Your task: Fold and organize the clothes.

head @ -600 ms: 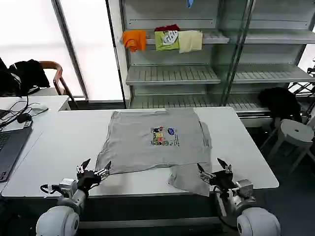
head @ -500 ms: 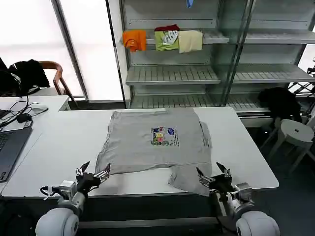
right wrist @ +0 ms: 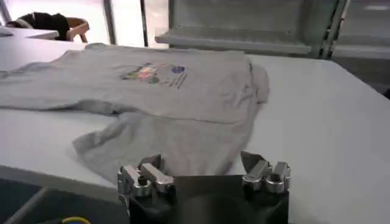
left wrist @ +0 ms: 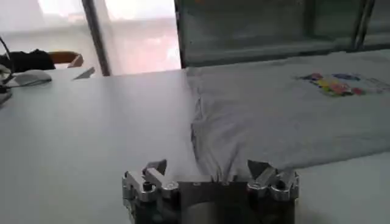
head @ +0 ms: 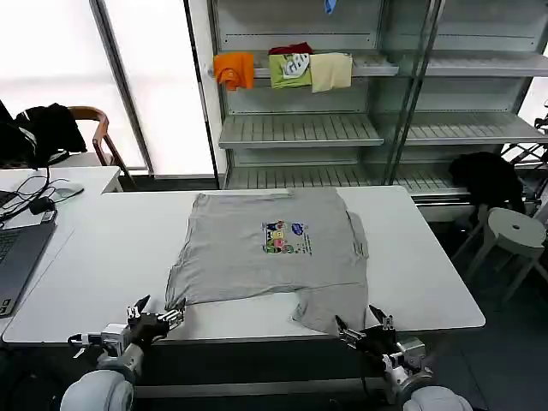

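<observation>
Both claws lowered, shirt print unreadable

Left gripper, fingers spread, sits bottom centre on the white surface; grey shirt spreads right.

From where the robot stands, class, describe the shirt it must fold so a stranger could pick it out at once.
Start at the white table in front of the metal shelving. Spread flat across its middle lies the light grey shirt, one corner hanging over the near edge. Unlike the orange, green and cream garments on the shelf, it is grey with a small multicoloured chest print.
</observation>
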Tool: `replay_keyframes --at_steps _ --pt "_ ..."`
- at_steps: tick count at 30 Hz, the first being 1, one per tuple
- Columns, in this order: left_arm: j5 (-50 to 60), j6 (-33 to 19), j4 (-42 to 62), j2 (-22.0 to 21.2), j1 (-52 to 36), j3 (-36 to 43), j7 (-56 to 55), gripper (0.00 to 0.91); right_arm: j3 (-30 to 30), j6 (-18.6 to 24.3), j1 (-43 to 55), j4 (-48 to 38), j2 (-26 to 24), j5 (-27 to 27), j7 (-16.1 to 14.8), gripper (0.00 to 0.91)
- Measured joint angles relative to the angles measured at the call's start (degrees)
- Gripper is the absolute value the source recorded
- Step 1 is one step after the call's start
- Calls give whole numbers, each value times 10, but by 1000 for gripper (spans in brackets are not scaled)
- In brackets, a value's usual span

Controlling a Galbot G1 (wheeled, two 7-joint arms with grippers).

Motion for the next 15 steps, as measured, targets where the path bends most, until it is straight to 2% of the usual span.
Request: replay_keyframes --at_steps 1,3,4,5,7,15 --pt "0 0 1 0 1 0 0 564 0 0 0 -1 0 0 0 10" --pt "-1 0 1 0 3 2 0 373 1 1 -1 -3 0 -1 0 0" --pt "-1 0 1 -1 5 3 1 363 1 1 -1 -4 0 -1 0 0" --pt "-1 -1 1 -1 6 4 1 151 1 2 -2 -4 1 -2 -1 0" --pt "-1 -1 1 -2 7 7 1 20 0 3 -2 -5 1 -2 -1 0" --pt "-3 -4 0 -2 12 9 5 0 -3 6 3 -7 6 1 1 0"
